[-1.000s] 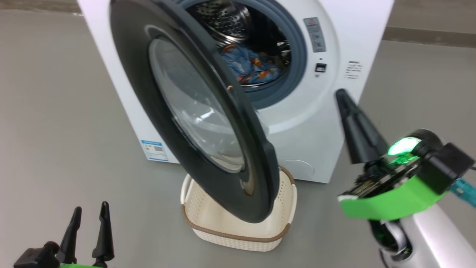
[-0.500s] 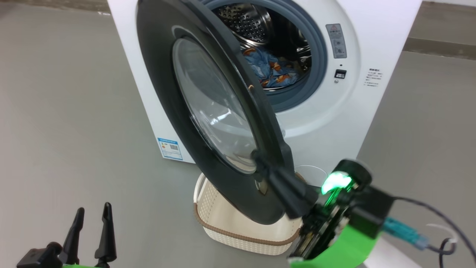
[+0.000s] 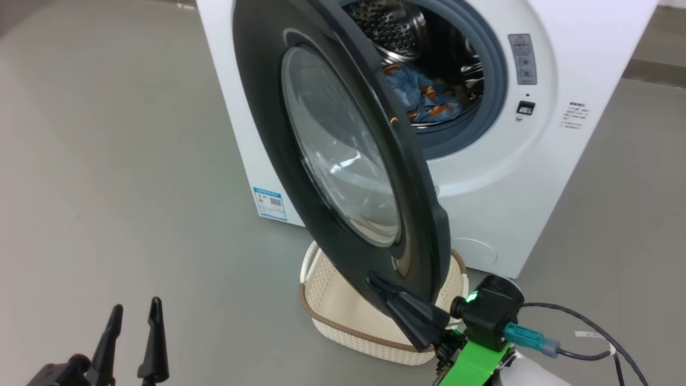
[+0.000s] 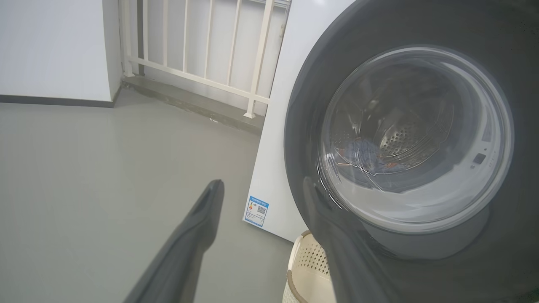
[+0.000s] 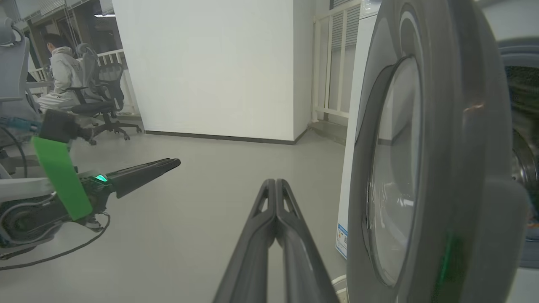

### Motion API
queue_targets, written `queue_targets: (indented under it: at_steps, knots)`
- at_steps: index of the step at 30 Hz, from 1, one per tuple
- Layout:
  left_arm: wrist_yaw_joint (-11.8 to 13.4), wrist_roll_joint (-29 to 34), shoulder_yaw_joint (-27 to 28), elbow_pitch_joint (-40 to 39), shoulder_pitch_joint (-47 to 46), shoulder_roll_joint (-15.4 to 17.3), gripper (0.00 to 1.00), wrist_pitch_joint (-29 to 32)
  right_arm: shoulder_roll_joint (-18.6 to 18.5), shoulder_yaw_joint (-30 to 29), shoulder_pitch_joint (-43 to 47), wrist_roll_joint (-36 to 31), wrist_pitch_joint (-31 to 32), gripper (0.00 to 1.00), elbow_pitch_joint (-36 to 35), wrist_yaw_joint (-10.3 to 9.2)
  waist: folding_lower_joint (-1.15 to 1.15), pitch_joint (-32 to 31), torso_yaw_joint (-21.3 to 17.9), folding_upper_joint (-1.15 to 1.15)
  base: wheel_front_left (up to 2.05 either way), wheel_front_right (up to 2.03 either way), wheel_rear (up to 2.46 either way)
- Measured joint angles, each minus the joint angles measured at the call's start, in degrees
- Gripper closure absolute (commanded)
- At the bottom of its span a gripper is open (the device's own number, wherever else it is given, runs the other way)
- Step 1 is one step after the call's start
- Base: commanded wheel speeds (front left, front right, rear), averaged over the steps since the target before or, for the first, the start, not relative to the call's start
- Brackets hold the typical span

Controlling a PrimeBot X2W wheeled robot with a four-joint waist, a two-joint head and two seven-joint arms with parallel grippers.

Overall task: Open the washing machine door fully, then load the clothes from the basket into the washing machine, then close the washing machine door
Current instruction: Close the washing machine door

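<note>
The washing machine (image 3: 482,214) is gleaming white, its door (image 3: 257,134) black-rimmed; the clothes (image 3: 423,99) are showing blue, orange-flecked; the basket (image 3: 328,279) cream, brown-edged.

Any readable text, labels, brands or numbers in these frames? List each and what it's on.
No text can be read.
Blue sticker, low on the washing machine front: QR-like code and print, too small.
Grey label, upper right of the front: red triangle sign, print blurred.
Black print near the front's right edge: too small.
</note>
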Motion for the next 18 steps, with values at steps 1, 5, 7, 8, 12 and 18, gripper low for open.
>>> queue_targets:
  at_steps: [1,5,7,8,12,18]
  knots:
    - [0.00,0.00,0.02,0.01,0.00,-0.01,0.00,0.00,0.00,0.21,-0.04,0.33,0.00,1.00,0.94,0.00,0.00,0.17,0.22,0.00,0.00,0.00,0.00]
    - [0.00,0.00,0.11,0.01,-0.02,-0.02,0.00,0.00,-0.09,0.48,-0.48,1.13,0.00,1.00,4.37,0.00,0.00,1.10,0.99,0.00,0.00,0.00,0.00]
    - [-0.01,0.00,0.19,0.01,-0.05,-0.05,0.00,0.00,-0.22,0.57,-1.26,1.37,0.00,1.00,5.82,0.00,0.00,1.60,1.39,0.00,0.00,0.00,0.00]
    - [-0.01,0.00,0.19,0.01,-0.08,-0.09,0.00,0.00,-0.35,0.56,-1.57,1.40,0.00,1.00,6.49,0.00,0.00,1.85,1.59,0.00,0.00,0.00,0.00]
    - [-0.01,0.00,0.14,0.00,-0.42,-0.45,0.00,0.00,-0.90,0.48,-2.18,2.22,0.01,1.00,9.06,0.00,0.00,2.80,2.57,0.00,0.00,0.00,0.00]
    - [-0.01,-0.01,0.14,0.00,-0.51,-0.47,0.00,0.00,-1.07,-0.27,-2.25,3.43,0.00,1.00,11.29,0.00,0.00,4.03,4.20,0.00,0.00,0.00,0.00]
